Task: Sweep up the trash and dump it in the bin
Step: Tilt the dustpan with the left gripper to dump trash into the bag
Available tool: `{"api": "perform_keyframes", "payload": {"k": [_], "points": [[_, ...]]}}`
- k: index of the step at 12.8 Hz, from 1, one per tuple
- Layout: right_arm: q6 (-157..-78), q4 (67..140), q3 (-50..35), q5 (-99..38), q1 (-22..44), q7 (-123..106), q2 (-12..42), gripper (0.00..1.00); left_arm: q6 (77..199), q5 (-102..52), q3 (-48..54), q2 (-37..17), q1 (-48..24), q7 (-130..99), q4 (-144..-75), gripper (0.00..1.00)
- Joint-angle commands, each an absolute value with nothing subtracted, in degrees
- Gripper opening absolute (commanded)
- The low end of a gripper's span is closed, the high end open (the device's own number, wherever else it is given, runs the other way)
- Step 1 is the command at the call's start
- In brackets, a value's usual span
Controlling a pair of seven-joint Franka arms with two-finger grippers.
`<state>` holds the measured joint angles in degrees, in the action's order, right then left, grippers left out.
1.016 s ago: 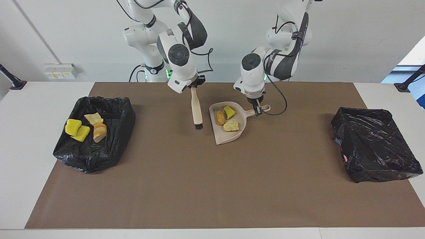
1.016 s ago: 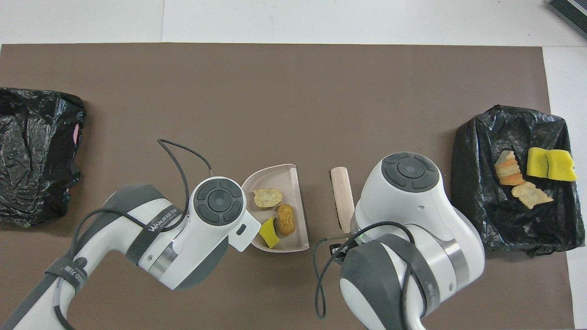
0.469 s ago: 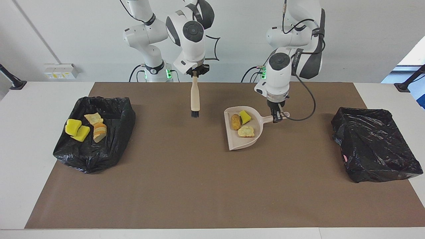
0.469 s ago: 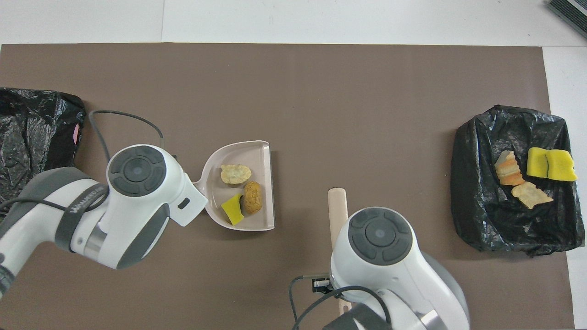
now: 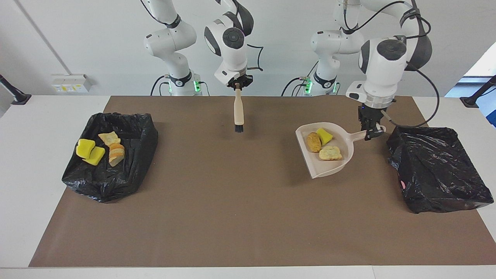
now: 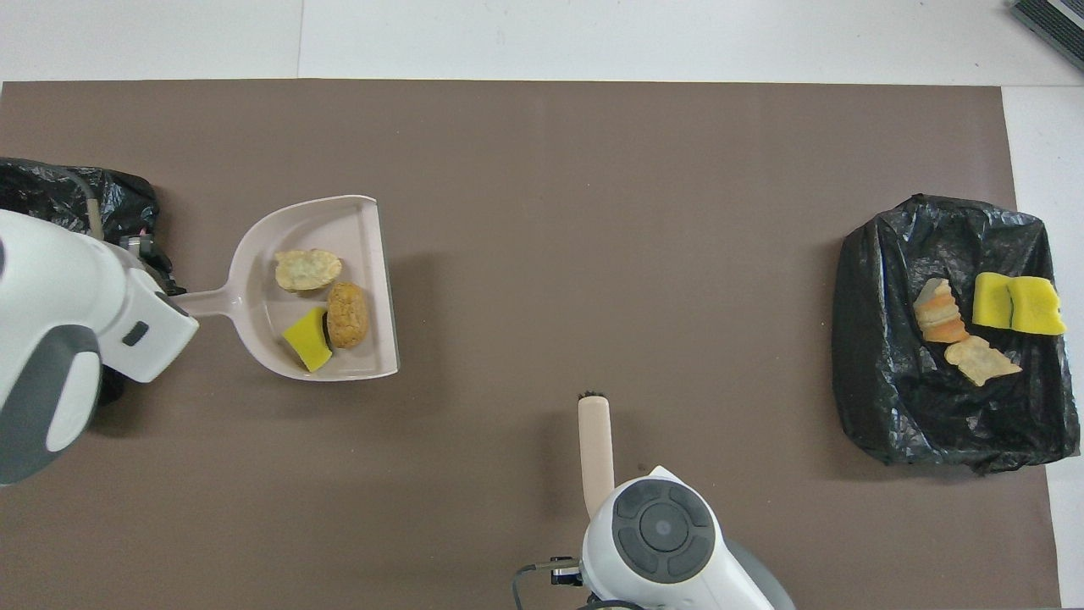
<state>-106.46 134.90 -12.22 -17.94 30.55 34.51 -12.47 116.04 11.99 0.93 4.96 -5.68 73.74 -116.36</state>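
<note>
1. Comparing with a second earlier, the beige dustpan (image 5: 329,149) had been carried from the middle of the mat toward the left arm's end, raised over the mat just beside the empty black bin (image 5: 438,168); its handle was clamped in the left gripper (image 5: 370,131).
2. The beige hand brush (image 5: 239,112) had been drawn back toward the robots; it hung bristles down over the mat, its handle top clamped in the closed right gripper (image 5: 237,86).
3. Seven pieces of trash were counted: three in the dustpan, namely a yellow sponge chunk (image 5: 324,136), a golden-brown lump (image 5: 313,142) and a pale bread piece (image 5: 330,153).
4. Four pieces (image 5: 101,149) lay unmoved in the second black bin (image 5: 110,182) at the right arm's end: two yellow, two bread-like.
5. Two bins, one dustpan and one brush were counted.
6. A brown mat (image 5: 232,201) covered a white table (image 5: 35,162); a white wall (image 5: 97,46) with a socket strip (image 5: 71,83) was seen.
</note>
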Motion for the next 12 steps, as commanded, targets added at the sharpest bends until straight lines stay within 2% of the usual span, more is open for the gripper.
{"api": "perform_keyframes", "payload": {"k": [1, 4, 6, 9, 12], "points": [[-108.6, 137.1, -12.0, -19.6, 31.5, 34.7, -11.9, 0.00, 114.6, 10.5, -5.7, 4.5, -6.2, 81.7, -112.2, 0.00], [-108.7, 137.0, -12.0, -22.5, 32.5, 34.5, -10.3, 0.00, 112.6, 3.1, -16.0, 2.4, -6.1, 90.8, -106.3, 0.00], [-110.6, 136.9, -12.0, -25.0, 32.6, 34.9, -9.1, 0.00, 108.6, 0.8, -22.9, -1.8, -6.0, 97.7, -98.8, 0.00], [-114.1, 136.5, -12.0, -25.0, 34.6, 35.0, -5.1, 0.00, 109.0, 0.8, -28.4, -6.0, -5.4, 107.2, -94.8, 0.00], [-115.3, 136.5, -12.0, -25.1, 35.2, 34.7, -4.7, 0.00, 109.4, 0.7, -32.7, -13.2, -4.1, 115.8, -87.3, 0.00]]}}
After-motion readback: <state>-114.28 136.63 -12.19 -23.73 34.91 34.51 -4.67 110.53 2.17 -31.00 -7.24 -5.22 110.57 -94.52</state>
